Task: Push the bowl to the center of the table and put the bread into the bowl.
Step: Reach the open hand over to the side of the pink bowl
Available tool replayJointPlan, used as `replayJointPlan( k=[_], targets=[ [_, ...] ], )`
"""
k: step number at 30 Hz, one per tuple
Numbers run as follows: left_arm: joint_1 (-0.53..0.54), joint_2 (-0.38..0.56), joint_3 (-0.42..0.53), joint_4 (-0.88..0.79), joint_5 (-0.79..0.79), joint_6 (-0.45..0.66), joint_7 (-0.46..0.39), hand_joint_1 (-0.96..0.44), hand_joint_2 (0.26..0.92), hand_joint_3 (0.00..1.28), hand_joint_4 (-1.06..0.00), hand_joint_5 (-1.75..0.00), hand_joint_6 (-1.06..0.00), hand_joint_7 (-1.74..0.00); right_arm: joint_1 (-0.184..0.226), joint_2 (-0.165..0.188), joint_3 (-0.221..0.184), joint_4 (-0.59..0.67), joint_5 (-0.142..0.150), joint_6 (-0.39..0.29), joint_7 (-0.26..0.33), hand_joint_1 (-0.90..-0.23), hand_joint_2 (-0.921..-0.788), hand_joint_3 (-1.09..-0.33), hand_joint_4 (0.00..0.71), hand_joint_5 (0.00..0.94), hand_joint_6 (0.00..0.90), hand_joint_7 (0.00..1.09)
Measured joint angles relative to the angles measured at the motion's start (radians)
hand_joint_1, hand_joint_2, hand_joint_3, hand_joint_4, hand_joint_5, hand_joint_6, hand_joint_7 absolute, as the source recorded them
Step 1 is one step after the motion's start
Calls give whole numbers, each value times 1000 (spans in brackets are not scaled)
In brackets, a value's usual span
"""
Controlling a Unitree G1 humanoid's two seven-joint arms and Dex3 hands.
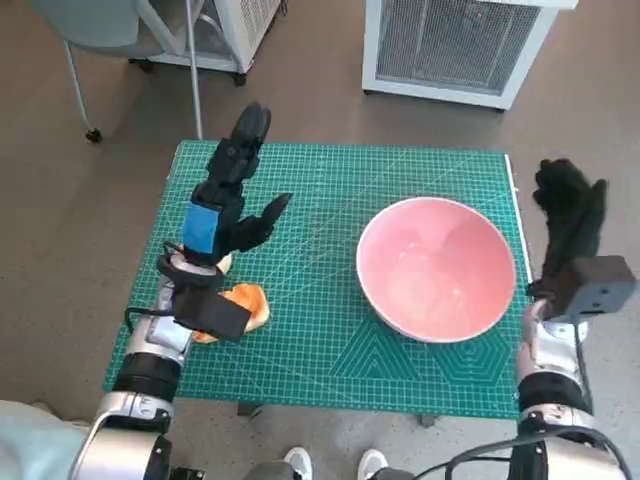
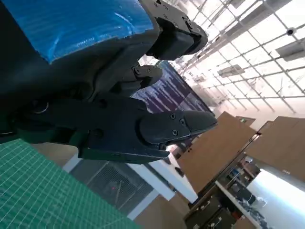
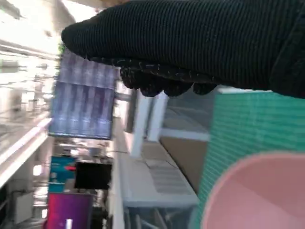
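A large pink bowl [image 1: 437, 267] stands empty on the right half of the green cutting mat [image 1: 330, 200]; its rim [image 3: 257, 191] also shows in the right wrist view. The orange-brown bread [image 1: 243, 305] lies near the mat's left front, partly hidden under my left forearm. My left hand [image 1: 228, 195] hovers above the mat's left side with fingers spread and nothing in it; the left wrist view shows its black fingers [image 2: 157, 129] apart in the air. My gloved right hand [image 1: 570, 215] is raised just off the table's right edge, beside the bowl, holding nothing.
A white slatted unit [image 1: 455, 45] stands on the floor behind the table. A chair leg with a caster [image 1: 92, 133] and a thin pole [image 1: 195, 70] are at the back left. A person's shoes [image 1: 335, 463] show at the front edge.
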Motion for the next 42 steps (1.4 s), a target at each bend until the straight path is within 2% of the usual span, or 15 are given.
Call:
replayJointPlan(
  k=[4, 14, 18, 23, 32, 42],
  targets=[
    [-4, 5, -5, 10, -7, -1, -4, -444, 921, 386, -172, 0, -197, 0, 1, 32, 7, 4, 2, 18, 3, -551, -921, -879, 210, 5, 13, 499],
    [-13, 12, -7, 36, -46, -9, -27, -445, 921, 382, -172, 0, -199, -1, -1, 95, 9, 19, 16, 69, 42, -591, -921, -864, 206, 2, 13, 489],
    [-12, 15, -7, 38, -57, -9, -35, -451, 921, 382, -171, 0, -201, -2, -3, 109, 1, 26, 29, 91, 71, -597, -921, -862, 206, 2, 17, 481],
    [-12, 16, -6, 38, -66, -9, -45, -463, 921, 395, -169, 0, -204, -4, -14, 122, -3, 30, 31, 113, 79, -626, -921, -847, 213, 3, 45, 436],
    [-11, 16, -6, 36, -70, -5, -45, -473, 921, 433, -166, 0, -207, -4, -61, 143, -5, 41, 32, 155, 90, -626, -921, -826, 225, 3, 87, 369],
    [-7, 24, -6, 29, -60, 6, -30, -486, 921, 471, -158, 0, -204, -2, -104, 170, -4, 57, 30, 196, 95, -616, -921, -820, 243, 10, 110, 349]
  ],
)
